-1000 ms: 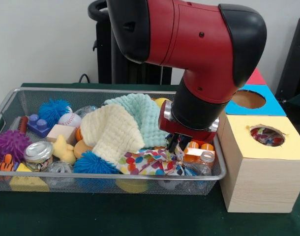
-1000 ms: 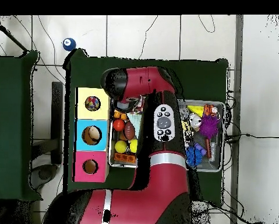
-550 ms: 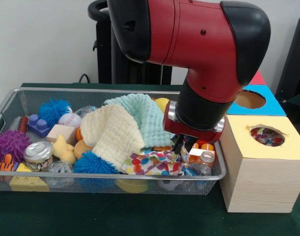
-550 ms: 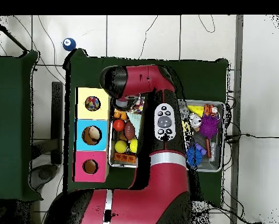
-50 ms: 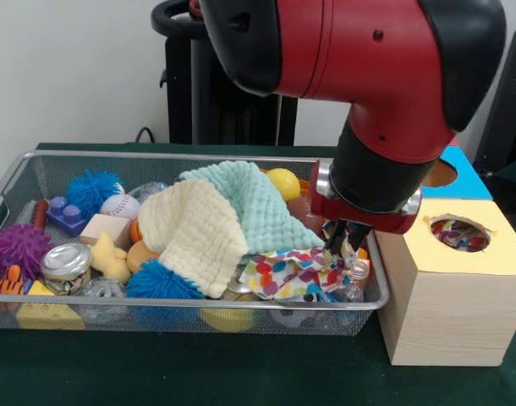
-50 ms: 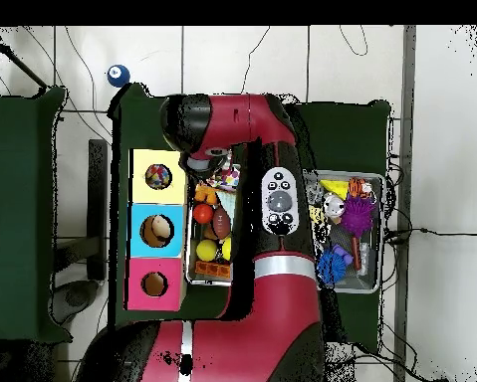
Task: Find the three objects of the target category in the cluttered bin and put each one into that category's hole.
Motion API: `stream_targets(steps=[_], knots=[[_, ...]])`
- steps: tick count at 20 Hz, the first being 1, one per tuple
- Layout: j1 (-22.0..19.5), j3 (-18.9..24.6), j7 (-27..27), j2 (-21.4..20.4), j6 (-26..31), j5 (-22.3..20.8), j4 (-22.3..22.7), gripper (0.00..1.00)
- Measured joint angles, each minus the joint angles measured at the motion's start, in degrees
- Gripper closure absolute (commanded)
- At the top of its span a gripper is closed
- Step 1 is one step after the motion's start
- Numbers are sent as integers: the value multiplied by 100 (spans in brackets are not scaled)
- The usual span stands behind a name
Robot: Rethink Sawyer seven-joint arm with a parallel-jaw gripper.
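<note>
The red and black robot arm (image 5: 359,76) hangs over the right end of the silver wire-mesh bin (image 5: 13,173), and its gripper (image 5: 341,243) is pinched onto one corner of the multicoloured polka-dot cloth (image 5: 292,275). That corner is drawn up to the gripper while the rest of the cloth drapes over the clutter by the bin's front right corner. Just beside it stands the pale wooden box with a yellow top (image 5: 448,313), whose round hole (image 5: 458,233) already shows something colourful inside (other cloths, I would guess, though I cannot make them out).

So the step in hand looks like lifting the spotted cloth out and carrying it across to that yellow hole. The risks are plain enough. The hold is on one corner only, and the hanging part lies against a small clear bottle with a white cap (image 5: 356,275) and under the edge of the mint-green knitted cloth (image 5: 249,203); either could snag, get dragged up, or tug the fabric loose. A long trailing tail could also catch the bin's rim or end up draped over the box edge instead of dropping through. The cream knitted cloth (image 5: 194,228) still sits in the bin, draped over the toys.
</note>
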Motion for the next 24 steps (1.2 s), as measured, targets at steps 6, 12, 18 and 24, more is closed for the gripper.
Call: stream_targets(steps=[6,12,18,24], knots=[[27,52,0,11,300,62,-298,100],[84,76,0,6,608,205,-646,100],[173,87,0,-74,900,367,-738,100],[336,93,0,-262,927,533,-723,100]])
